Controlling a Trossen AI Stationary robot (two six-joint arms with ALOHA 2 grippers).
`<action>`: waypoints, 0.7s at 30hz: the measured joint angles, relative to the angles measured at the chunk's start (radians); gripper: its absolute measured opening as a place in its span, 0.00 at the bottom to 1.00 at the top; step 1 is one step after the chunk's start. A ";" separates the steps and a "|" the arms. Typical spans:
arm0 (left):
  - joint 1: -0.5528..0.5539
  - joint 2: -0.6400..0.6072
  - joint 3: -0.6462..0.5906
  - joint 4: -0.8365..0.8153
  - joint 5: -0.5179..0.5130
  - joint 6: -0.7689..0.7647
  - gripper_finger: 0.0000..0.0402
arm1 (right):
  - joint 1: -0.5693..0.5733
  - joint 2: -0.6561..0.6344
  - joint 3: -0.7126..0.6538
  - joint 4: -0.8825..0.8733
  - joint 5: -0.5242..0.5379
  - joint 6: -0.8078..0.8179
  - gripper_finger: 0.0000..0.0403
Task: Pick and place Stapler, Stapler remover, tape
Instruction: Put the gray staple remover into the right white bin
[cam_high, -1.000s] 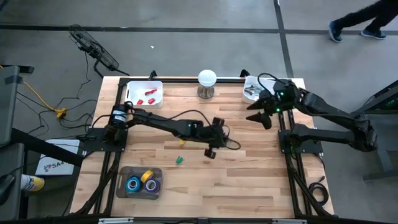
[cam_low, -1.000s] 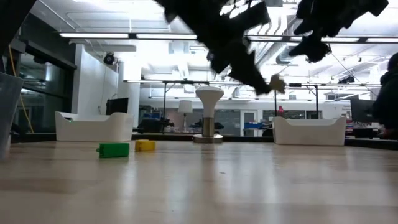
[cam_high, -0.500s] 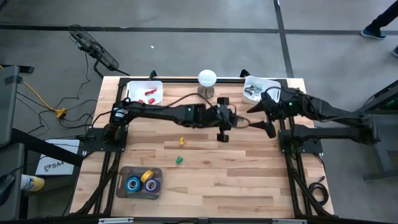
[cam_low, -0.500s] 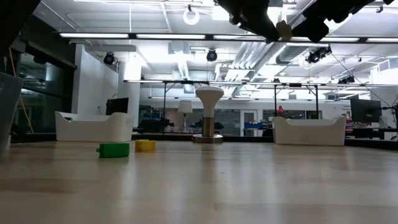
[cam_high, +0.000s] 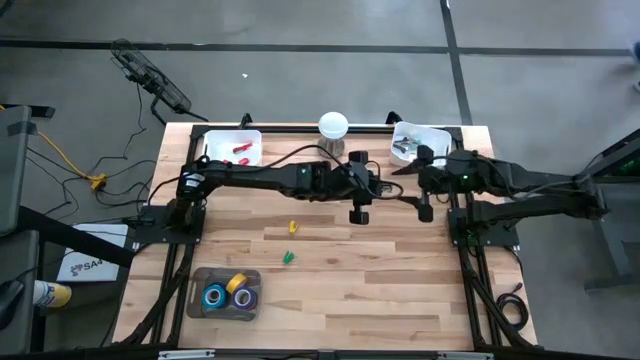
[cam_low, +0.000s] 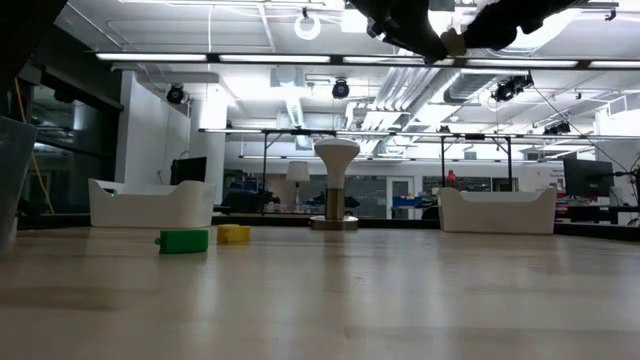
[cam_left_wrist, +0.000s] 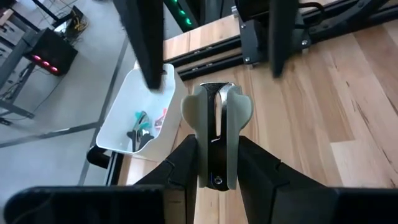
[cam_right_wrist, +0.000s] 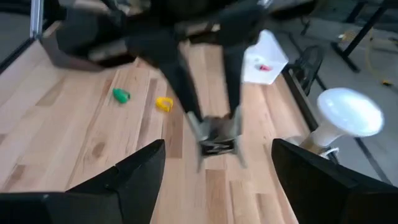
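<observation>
A small stapler remover (cam_left_wrist: 215, 142) is pinched by the left pincer (cam_left_wrist: 214, 162) at its middle; rigid, light, probably slick. Right pincer (cam_right_wrist: 214, 165) is held open nearby.

Two white bins (cam_high: 232, 150) (cam_high: 418, 143); one grey tray (cam_high: 198, 302) with three tape rolls (cam_high: 215, 296) (cam_high: 237, 283) (cam_high: 244, 298); two small staplers, yellow (cam_high: 292, 227) and green (cam_high: 288, 258); one stapler remover (cam_left_wrist: 216, 142) between left jaws.
</observation>
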 joint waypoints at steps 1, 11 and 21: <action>0.000 0.000 0.000 0.000 0.000 0.000 0.20 | 0.005 0.013 0.000 0.000 -0.001 0.000 0.71; 0.000 0.000 0.000 -0.018 0.003 -0.004 0.20 | 0.060 0.100 0.000 0.066 0.025 0.004 0.64; -0.001 0.000 0.000 -0.034 0.017 -0.026 0.20 | 0.074 0.101 0.000 0.064 0.066 0.004 0.34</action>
